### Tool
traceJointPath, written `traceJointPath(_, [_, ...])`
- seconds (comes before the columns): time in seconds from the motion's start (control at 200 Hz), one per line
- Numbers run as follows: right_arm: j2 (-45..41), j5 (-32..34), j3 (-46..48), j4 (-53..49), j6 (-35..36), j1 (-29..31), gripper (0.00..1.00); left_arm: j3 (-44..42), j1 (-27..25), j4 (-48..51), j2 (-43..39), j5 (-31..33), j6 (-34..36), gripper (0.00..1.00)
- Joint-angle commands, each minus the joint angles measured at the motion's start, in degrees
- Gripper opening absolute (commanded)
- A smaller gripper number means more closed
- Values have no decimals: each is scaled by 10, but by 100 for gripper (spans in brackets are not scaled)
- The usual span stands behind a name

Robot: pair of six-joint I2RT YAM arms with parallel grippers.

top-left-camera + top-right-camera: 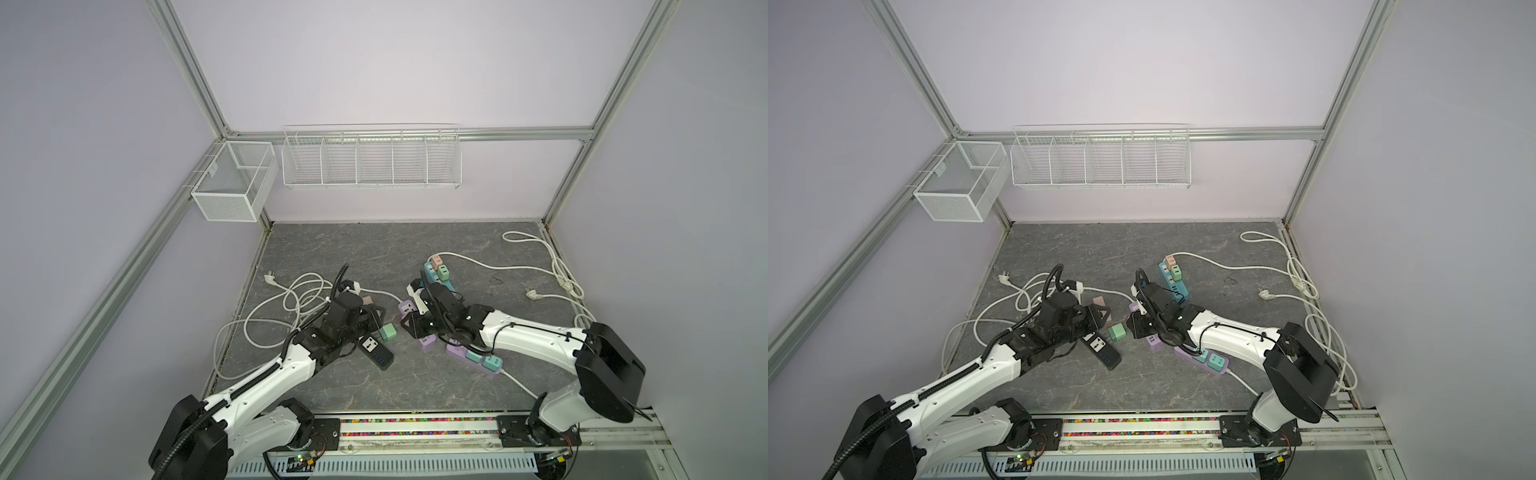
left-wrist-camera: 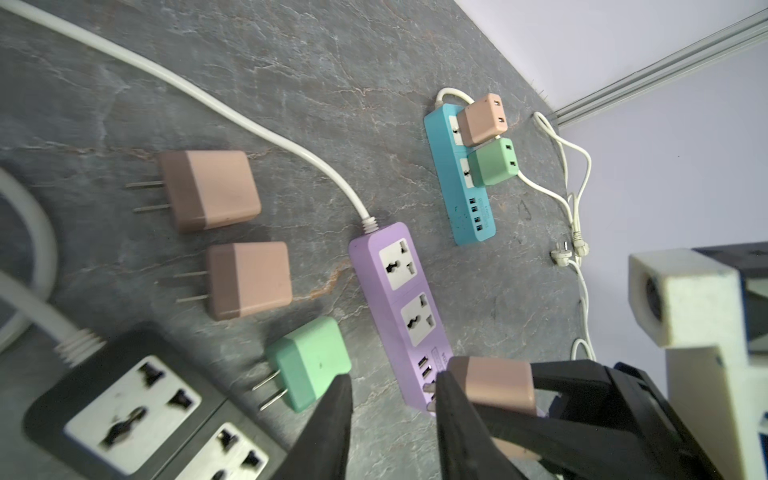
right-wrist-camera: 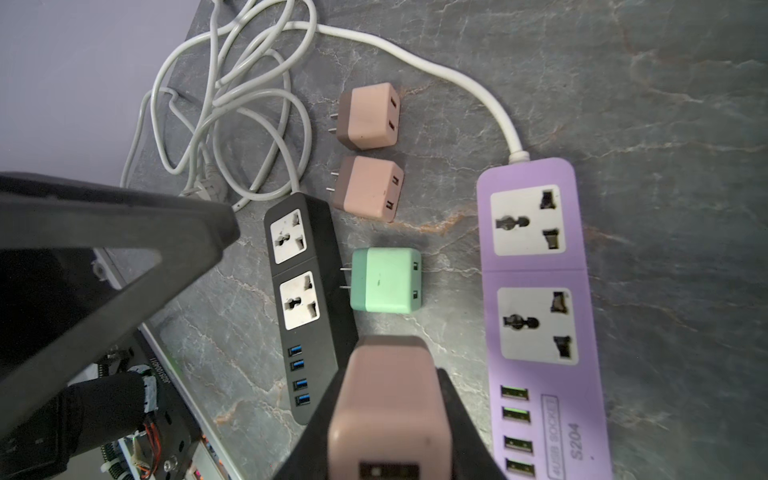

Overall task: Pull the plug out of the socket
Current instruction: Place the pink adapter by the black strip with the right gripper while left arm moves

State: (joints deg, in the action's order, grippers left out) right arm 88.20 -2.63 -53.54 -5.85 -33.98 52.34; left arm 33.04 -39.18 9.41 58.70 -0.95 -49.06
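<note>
- Right pincer [image 3: 390, 386] of mine is clenched on the pink-and-brown cube plug [image 3: 386, 419], which sits clear of the lilac plastic power strip [image 3: 536, 266] beside it.
- Left pincer [image 2: 394, 378] is released and grips nothing.
- Just beside one of its tips, a mint-green cube plug [image 2: 309, 361] lies on the grey marbled tabletop [image 2: 291, 62].

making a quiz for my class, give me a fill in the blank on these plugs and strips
1. The plug in the right gripper is ___.
2. In the right wrist view, both big sockets of the purple strip are ___.
3. The blue strip carries a pink plug and a ___ one.
4. The loose green plug lies between the purple strip and the ___ strip.

Missing words: pink; empty; green; black.
</note>
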Motion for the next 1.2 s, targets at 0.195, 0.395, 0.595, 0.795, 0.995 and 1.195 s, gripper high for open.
traceJointPath(0.195, [32, 5, 53, 78, -63, 26, 20, -44, 0, 61, -110, 52, 15, 41])
traceJointPath(0.395, [57, -2, 66, 100, -74, 42, 20, -51, 0, 76, -124, 55, 14, 43])
traceJointPath(0.595, [85, -8, 65, 121, -87, 49, 20, -53, 0, 66, -116, 50, 12, 44])
traceJointPath(0.795, [110, -12, 54, 136, -91, 51, 20, -50, 0, 62, -107, 47, 9, 45])
traceJointPath(0.995, [133, -32, 43, 150, -90, 54, 20, -56, 0, 65, -110, 51, 5, 45])
traceJointPath(1.195, [151, -50, 35, 157, -90, 61, 22, -60, 1, 63, -113, 51, 2, 46])
